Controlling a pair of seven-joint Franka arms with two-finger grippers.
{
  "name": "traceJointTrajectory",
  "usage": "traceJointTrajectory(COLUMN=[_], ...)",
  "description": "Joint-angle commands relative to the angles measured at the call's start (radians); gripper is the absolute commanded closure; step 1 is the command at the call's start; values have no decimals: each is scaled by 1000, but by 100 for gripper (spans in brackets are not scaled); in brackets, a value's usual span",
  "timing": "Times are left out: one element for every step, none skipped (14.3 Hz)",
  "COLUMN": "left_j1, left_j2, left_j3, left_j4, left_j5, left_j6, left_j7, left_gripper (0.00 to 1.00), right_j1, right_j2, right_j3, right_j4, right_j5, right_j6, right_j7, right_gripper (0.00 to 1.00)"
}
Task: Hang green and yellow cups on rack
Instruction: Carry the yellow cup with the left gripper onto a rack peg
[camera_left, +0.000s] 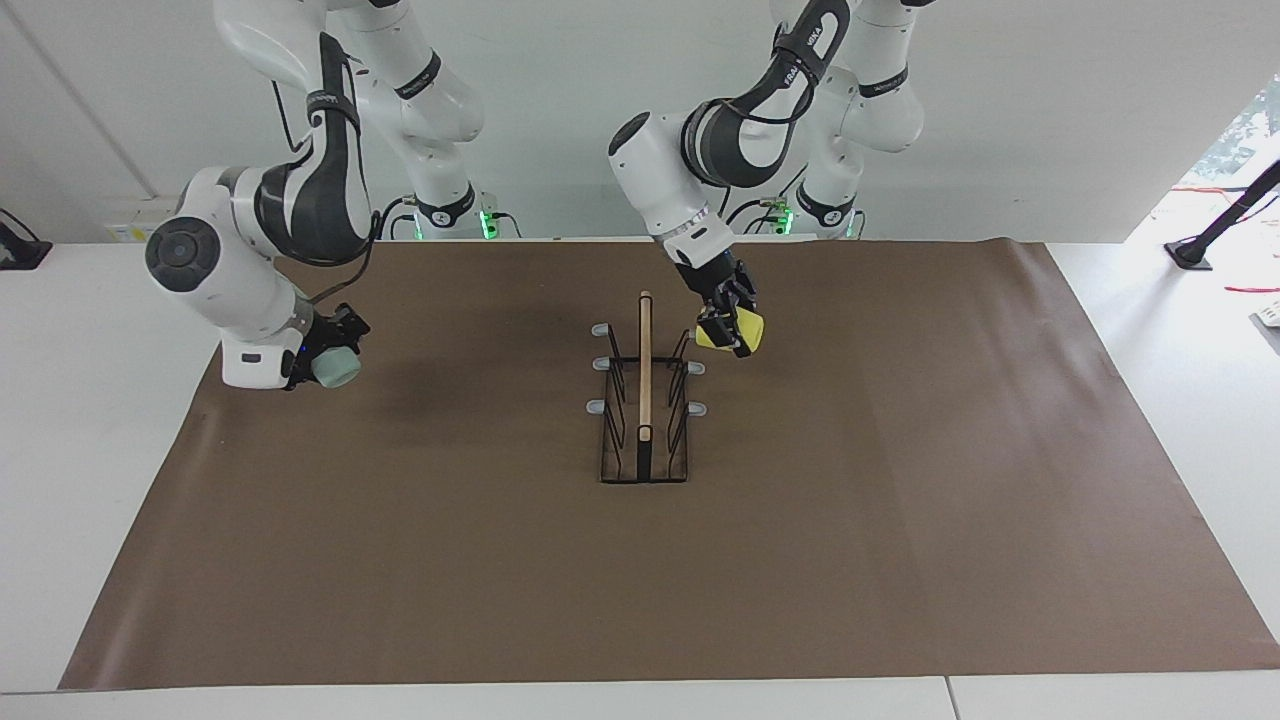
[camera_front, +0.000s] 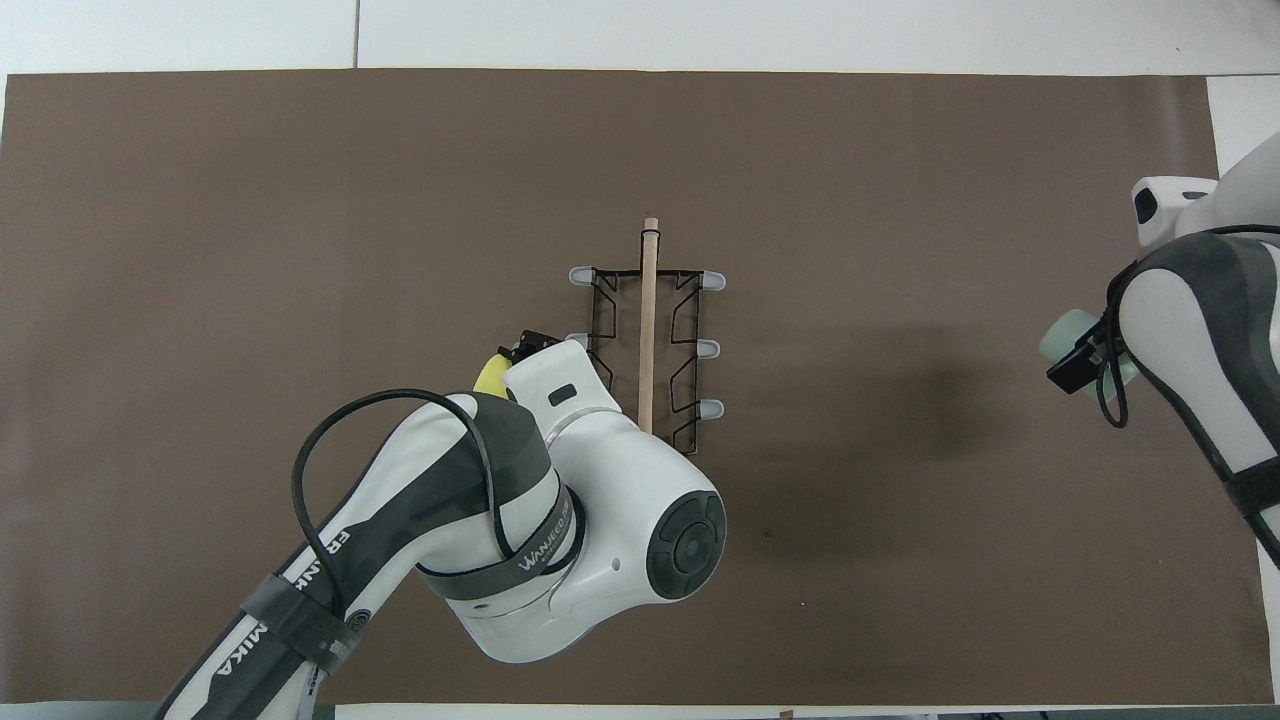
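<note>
- The white worktop (camera_left: 100, 420) carries a brown mat (camera_left: 900, 520) across most of its span, and a plain pale wall (camera_left: 1050, 120) closes the room at the robots' end.
- The black wire rack (camera_left: 644, 440) stands mid-mat, its wooden centre bar level along the top, all six grey-tipped prongs bare.
- The left end effector (camera_left: 727, 322), clamped on the yellow cup (camera_left: 742, 330), hangs just beside the prongs facing the left arm's end. Risk, as a judgement: the arm's bulk hides the cup from above, and a mouth misaligned with the prong could catch the tip, shove the light rack, or slip off once let go.
- The right end effector (camera_left: 318, 352), clamped on the green cup (camera_left: 336, 368), hangs over the mat's edge at the right arm's end, well apart from the rack. Its long swing in could knock the rack.
</note>
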Motion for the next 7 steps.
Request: traceJointTrajectory(left_j1=[-35, -40, -43, -47, -60, -64, -72], left_j2=[20, 23, 35, 40, 41, 41, 40], left_j3=[10, 10, 10, 8, 10, 10, 8], left_j4=[33, 52, 75, 87, 93, 93, 92], left_j5=[10, 2, -13, -27, -44, -59, -70], left_j6=[-18, -18, -20, -17, -17, -6, 2], left_j7=[-51, -60, -69, -69, -69, -69, -69], left_gripper=[100, 100, 100, 100, 100, 100, 100], right_j1=[-11, -9, -12, -18, -43, -61, -67], right_j2=[-26, -26, -28, -29, -32, -35, -35], right_j3=[12, 14, 17, 11, 8, 8, 8], right_j4=[53, 82, 85, 87, 84, 82, 82], right_j5=[116, 130, 155, 246, 346, 412, 458], right_j6=[-62, -118, -137, -141, -139, -141, -147], right_j7=[-38, -44, -59, -91, -123, -139, -150], right_gripper=[100, 100, 100, 100, 100, 100, 100])
